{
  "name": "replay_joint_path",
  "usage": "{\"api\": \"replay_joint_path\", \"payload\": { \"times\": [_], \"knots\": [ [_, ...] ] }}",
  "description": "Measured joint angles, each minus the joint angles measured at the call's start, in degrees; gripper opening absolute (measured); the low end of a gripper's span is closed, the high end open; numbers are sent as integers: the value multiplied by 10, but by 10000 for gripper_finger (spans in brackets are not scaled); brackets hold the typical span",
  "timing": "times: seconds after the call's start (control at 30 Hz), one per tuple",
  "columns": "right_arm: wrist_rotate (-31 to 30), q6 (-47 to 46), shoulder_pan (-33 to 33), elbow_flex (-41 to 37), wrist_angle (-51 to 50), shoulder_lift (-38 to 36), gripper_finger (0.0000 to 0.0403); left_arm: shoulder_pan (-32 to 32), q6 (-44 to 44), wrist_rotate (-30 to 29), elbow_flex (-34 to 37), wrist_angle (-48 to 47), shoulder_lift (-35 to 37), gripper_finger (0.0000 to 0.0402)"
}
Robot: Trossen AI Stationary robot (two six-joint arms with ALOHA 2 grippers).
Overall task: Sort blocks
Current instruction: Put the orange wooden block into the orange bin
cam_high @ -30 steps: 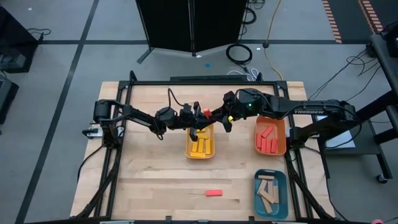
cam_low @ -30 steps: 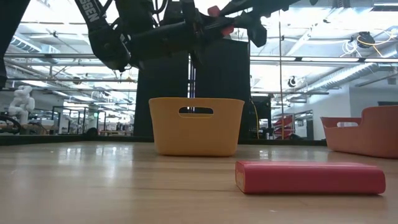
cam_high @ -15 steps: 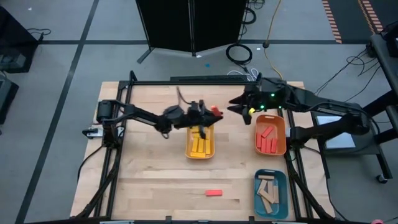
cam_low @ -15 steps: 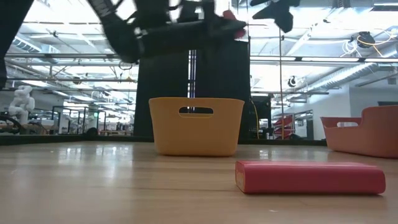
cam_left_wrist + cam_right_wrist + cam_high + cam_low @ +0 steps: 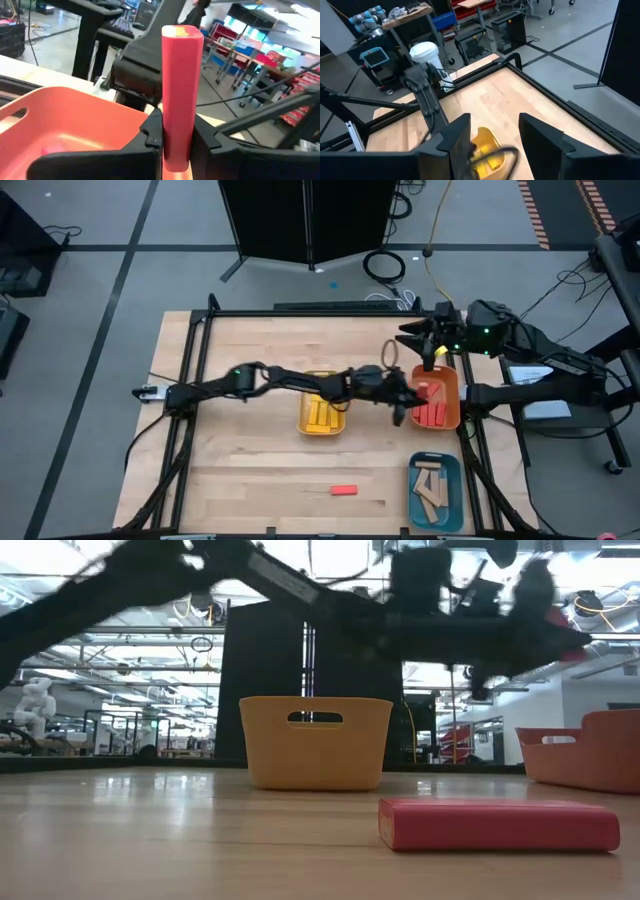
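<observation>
My left gripper [image 5: 406, 400] reaches across the yellow tray [image 5: 322, 410] to the near-left rim of the orange tray [image 5: 450, 395] and is shut on a red block [image 5: 181, 75]. The orange tray [image 5: 75, 115] lies below it with red blocks [image 5: 430, 402] inside. My right gripper [image 5: 412, 340] hangs open by the table's far right corner, touching nothing; its fingers [image 5: 457, 137] stand partly open. Another red block [image 5: 343, 490] lies flat on the table near the near edge, also in the low view [image 5: 500, 825]. Yellow blocks [image 5: 320, 415] lie in the yellow tray. My left gripper pinches the red block by one end [image 5: 177, 145] between its two fingers [image 5: 152, 132]. The rest of the block sticks up from the fingertips, across the fingers. The arm comes roughly level from the table's left. The block is lifted clear, over the orange tray's edge.
A teal tray [image 5: 435, 490] with tan blocks sits at the near right corner. The yellow tray [image 5: 315, 745] and orange tray [image 5: 590, 755] stand behind the loose block in the low view. A black frame rail [image 5: 320, 310] runs round the table. Bare wood lies left of the trays.
My left gripper has carried the red block from above the yellow tray's far end toward the table's right, to the orange tray, the arm stretching out low across the yellow tray. My right gripper has drawn back from that spot toward the far right corner.
</observation>
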State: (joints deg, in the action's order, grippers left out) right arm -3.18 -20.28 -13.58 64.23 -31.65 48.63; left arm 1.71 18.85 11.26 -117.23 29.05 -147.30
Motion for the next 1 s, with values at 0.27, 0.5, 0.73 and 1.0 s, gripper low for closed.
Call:
{"api": "replay_joint_path", "payload": {
  "times": [0.27, 0.5, 0.73, 1.0],
  "knots": [
    [-1, -2, 0, 0, -25, -16, 160, 9, 14, -60, -147, 12, -120, 34],
    [-1, -5, 0, 0, -30, -10, 160, 14, -8, -61, -179, -23, -120, 34],
    [-1, -20, 0, 0, -35, -5, 160, 9, -61, -58, -178, -46, -121, 34],
    [-2, -15, 0, 0, -33, 2, 160, 2, -106, -69, -178, -58, -121, 129]
  ]
}}
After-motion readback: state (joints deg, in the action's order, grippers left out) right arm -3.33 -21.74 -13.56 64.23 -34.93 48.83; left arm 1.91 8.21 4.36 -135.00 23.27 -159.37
